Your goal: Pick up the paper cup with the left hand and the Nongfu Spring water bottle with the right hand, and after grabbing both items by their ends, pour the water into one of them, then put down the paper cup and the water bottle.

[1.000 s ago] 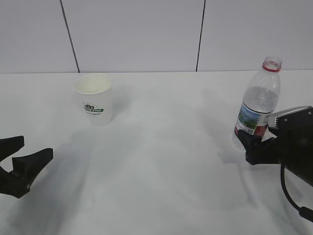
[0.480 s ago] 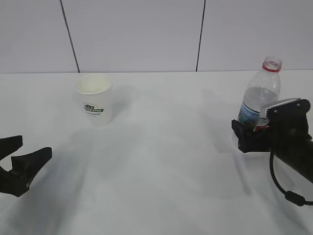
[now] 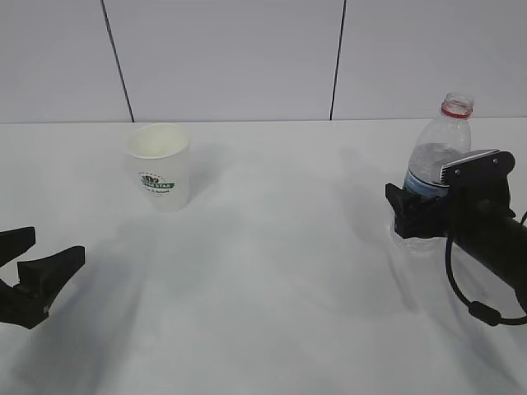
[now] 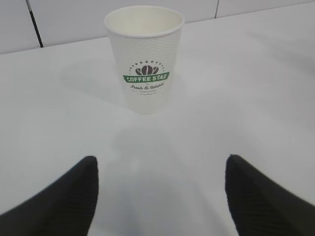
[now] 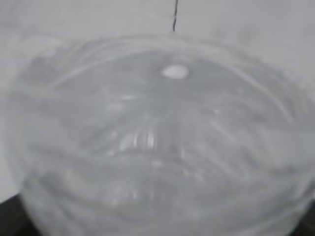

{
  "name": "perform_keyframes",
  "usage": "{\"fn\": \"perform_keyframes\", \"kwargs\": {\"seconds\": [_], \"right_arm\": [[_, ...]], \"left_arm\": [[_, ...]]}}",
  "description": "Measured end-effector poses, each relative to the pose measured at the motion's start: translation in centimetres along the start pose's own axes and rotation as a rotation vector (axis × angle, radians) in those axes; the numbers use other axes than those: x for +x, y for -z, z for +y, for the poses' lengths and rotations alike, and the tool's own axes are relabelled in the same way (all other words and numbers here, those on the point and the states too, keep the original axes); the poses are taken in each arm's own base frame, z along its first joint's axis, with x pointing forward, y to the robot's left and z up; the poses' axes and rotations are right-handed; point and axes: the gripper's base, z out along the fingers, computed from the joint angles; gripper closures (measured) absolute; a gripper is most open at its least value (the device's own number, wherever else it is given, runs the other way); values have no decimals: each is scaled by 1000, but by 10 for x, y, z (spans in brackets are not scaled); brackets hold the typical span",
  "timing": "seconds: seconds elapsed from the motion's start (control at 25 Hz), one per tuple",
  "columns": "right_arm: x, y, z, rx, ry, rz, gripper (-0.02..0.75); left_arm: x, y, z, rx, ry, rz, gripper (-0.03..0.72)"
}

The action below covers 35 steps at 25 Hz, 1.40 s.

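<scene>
The white paper cup [image 3: 158, 164] with a green-and-black logo stands upright at the back left, and shows straight ahead in the left wrist view [image 4: 145, 59]. My left gripper [image 3: 56, 245] hovers open well short of it, with nothing between the fingers [image 4: 161, 160]. The clear Nongfu Spring water bottle [image 3: 445, 140], uncapped with a red neck ring, stands upright at the right, with water [image 3: 430, 164] inside. My right gripper [image 3: 416, 216] is open, straddling the bottle's lower body and hiding its label. The blurred bottle [image 5: 157, 137] fills the right wrist view, where dark fingers [image 5: 6, 219] only peek in at the bottom corners.
The white table [image 3: 280, 271] stretches between cup and bottle. A white panelled wall [image 3: 230, 58] with dark seams closes off the back. A black cable [image 3: 461, 288] loops under the right arm.
My right gripper has moved forward and left, from just beside the bottle's base to around its lower body, covering the label. The left gripper, cup and bottle have stayed put.
</scene>
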Motion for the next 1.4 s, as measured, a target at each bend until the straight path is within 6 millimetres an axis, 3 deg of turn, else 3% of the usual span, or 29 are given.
{"fn": "perform_keyframes", "kwargs": {"seconds": [0.28,0.84,1.4], "right_arm": [[0,0,0,-2,1,2,204],[-4,2,3,-34,21,3,214],[-23,33,5,-41,15,-3,216]], "left_arm": [[0,0,0,-5,-2,0,99],[0,0,1,-9,-33,-1,100],[0,0,1,-13,-33,-1,108]]}}
